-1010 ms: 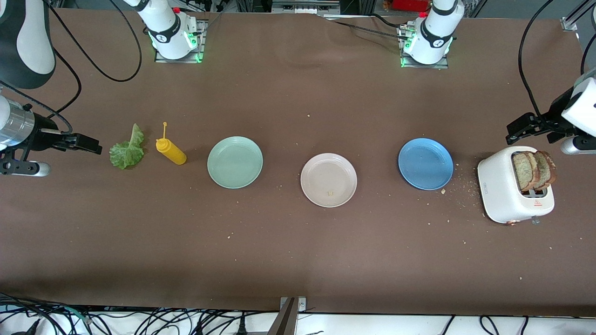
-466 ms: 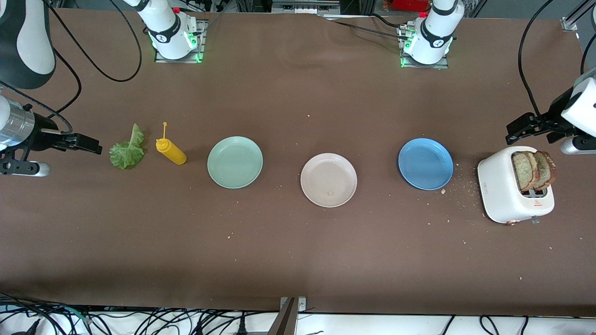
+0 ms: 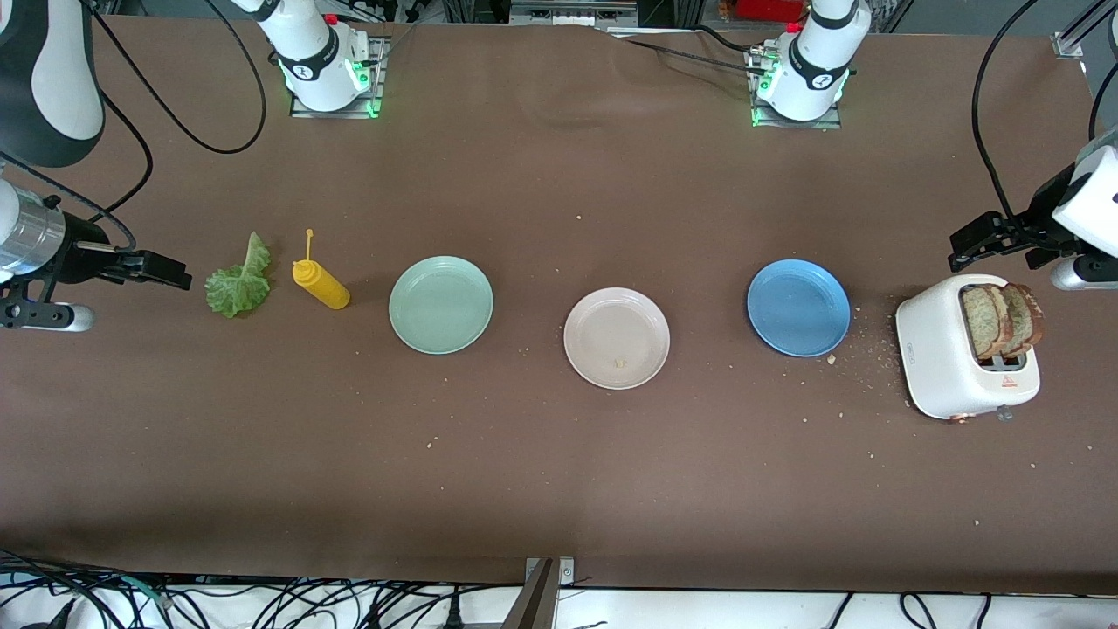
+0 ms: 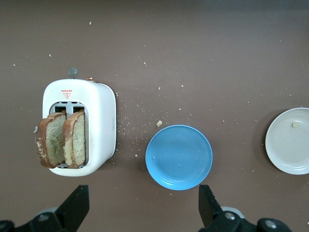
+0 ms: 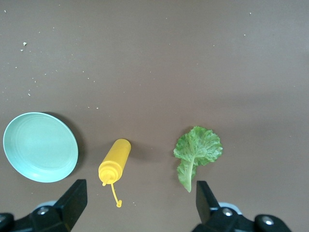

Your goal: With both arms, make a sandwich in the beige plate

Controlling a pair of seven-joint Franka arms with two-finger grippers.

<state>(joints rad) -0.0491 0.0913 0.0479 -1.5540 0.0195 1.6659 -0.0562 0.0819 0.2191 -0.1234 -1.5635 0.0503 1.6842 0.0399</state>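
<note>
The beige plate (image 3: pixel 603 325) lies mid-table with only a crumb on it; its edge also shows in the left wrist view (image 4: pixel 289 150). Two bread slices (image 3: pixel 1001 320) stand in the white toaster (image 3: pixel 943 362) at the left arm's end, as the left wrist view shows (image 4: pixel 63 140). The lettuce leaf (image 3: pixel 238 281) lies flat at the right arm's end and shows in the right wrist view (image 5: pixel 198 150). My left gripper (image 3: pixel 971 245) hangs open and empty over the table beside the toaster (image 4: pixel 143 208). My right gripper (image 3: pixel 162 270) hangs open and empty beside the lettuce (image 5: pixel 137 205).
A yellow squeeze bottle (image 3: pixel 321 284) lies between the lettuce and a mint-green plate (image 3: pixel 440 304). A blue plate (image 3: pixel 797 307) lies between the beige plate and the toaster. Crumbs are scattered round the toaster.
</note>
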